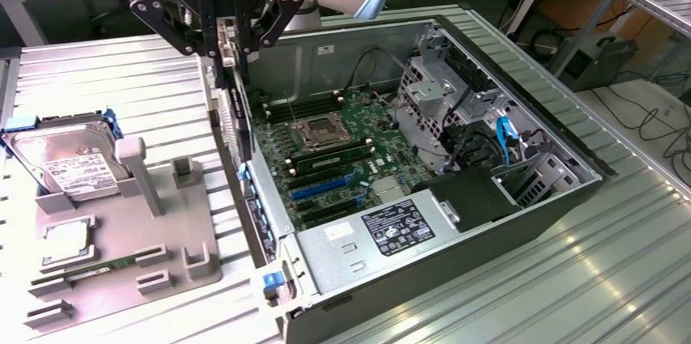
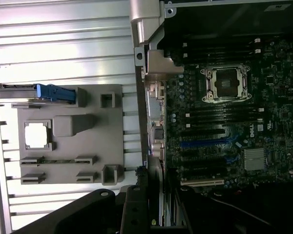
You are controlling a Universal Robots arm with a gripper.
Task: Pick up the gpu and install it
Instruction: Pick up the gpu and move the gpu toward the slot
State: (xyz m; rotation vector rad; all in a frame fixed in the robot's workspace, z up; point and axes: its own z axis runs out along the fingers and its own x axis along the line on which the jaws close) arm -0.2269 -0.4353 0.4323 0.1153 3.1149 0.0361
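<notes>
**Holding the gpu at the case wall**

Gripper (image 1: 229, 57) is clamped narrow on the gpu (image 1: 235, 105), fingers pinching its upper end. The card hangs upright beneath it.

Gpu: thin, flat and dark, seen nearly edge-on. A silvery metal strip shows at the end between the fingers. In the wrist view the gpu (image 2: 155, 126) appears as a narrow band with small metal fittings along it, running out from the gripper (image 2: 154, 204).

Position: above the open computer case (image 1: 464, 271), along its wall on the exterior view's left. The lower edge is close to that wall's rim; I cannot tell whether they touch.

Edges and room:
- Inside the case, the motherboard (image 1: 335, 158) lies flat just beside the card. The CPU socket (image 1: 322, 132) sits mid-board, and the blue slots (image 1: 319, 188) toward the case's near end are bare.
- The drive cage (image 1: 438, 97) and cables crowd the case's far side, well apart from the card.
- Outside the case, beyond the same wall, a grey fixture tray (image 1: 194, 279) sits on the slatted metal table (image 1: 604, 279). It carries a hard drive (image 1: 70, 162) and a green memory stick (image 1: 108, 265).
- The table strip between tray and case is narrow.
</notes>
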